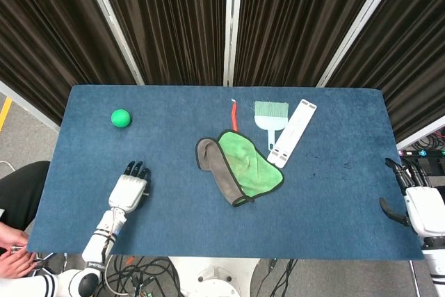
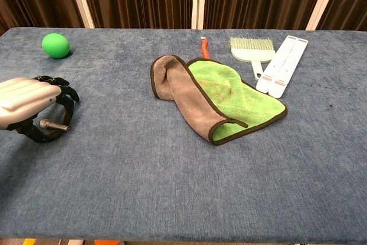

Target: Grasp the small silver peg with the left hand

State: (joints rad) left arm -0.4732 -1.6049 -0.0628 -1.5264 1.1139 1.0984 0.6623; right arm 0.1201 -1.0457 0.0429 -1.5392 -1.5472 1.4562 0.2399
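The small silver peg [image 2: 53,124] lies on the blue table [image 2: 172,170] near the front left. My left hand [image 2: 26,107] hangs right over it, palm down. Its dark fingers [image 2: 67,94] curl down past the peg's far side and the thumb hooks round the near side, forming a ring about it. The peg still rests flat on the table, and no firm grip on it shows. In the head view the left hand [image 1: 131,190] hides all but the peg's end. My right hand [image 1: 420,204] sits at the table's right edge, fingers apart and empty.
A green ball [image 2: 55,45] sits behind the left hand. A green-and-brown cloth [image 2: 218,98] lies mid-table. Behind it are a red strip [image 2: 203,47], a small pale green brush [image 2: 252,50] and a white flat bar [image 2: 282,65].
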